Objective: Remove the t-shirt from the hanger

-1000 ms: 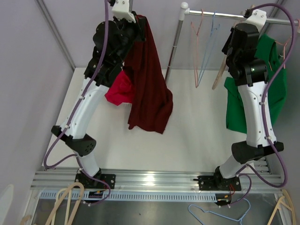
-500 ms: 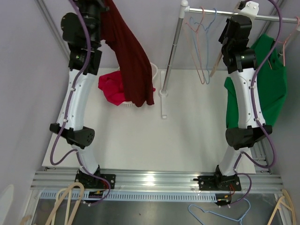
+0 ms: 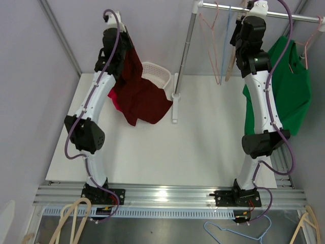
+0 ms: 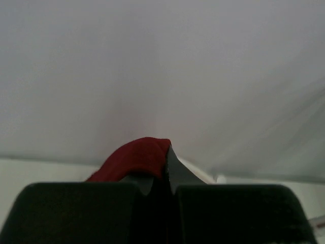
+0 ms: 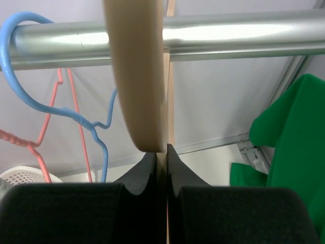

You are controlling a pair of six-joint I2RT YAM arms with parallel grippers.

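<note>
A dark red t-shirt (image 3: 143, 94) hangs from my left gripper (image 3: 124, 40), which is raised at the back left and shut on its top edge. The cloth's lower part drapes down over the white basket (image 3: 154, 72). In the left wrist view a red fold (image 4: 136, 156) sticks out between the closed fingers of the left gripper (image 4: 166, 170). My right gripper (image 3: 245, 11) is up at the metal rail (image 3: 289, 18), shut on a bare wooden hanger (image 3: 231, 57). The right wrist view shows the wooden hanger (image 5: 137, 76) pinched in the right gripper (image 5: 166, 158) just under the rail (image 5: 233, 30).
A green t-shirt (image 3: 287, 86) hangs on the rail at the far right. Pink (image 3: 209, 35) and blue (image 3: 223, 40) wire hangers hang left of the wooden one. The rail's post (image 3: 185, 51) stands beside the basket. A bright red cloth (image 3: 112, 100) peeks out left of the shirt.
My left arm has swung left and lower with the dark red t-shirt, which now drapes over the basket. The right arm has carried the wooden hanger left along the rail.
</note>
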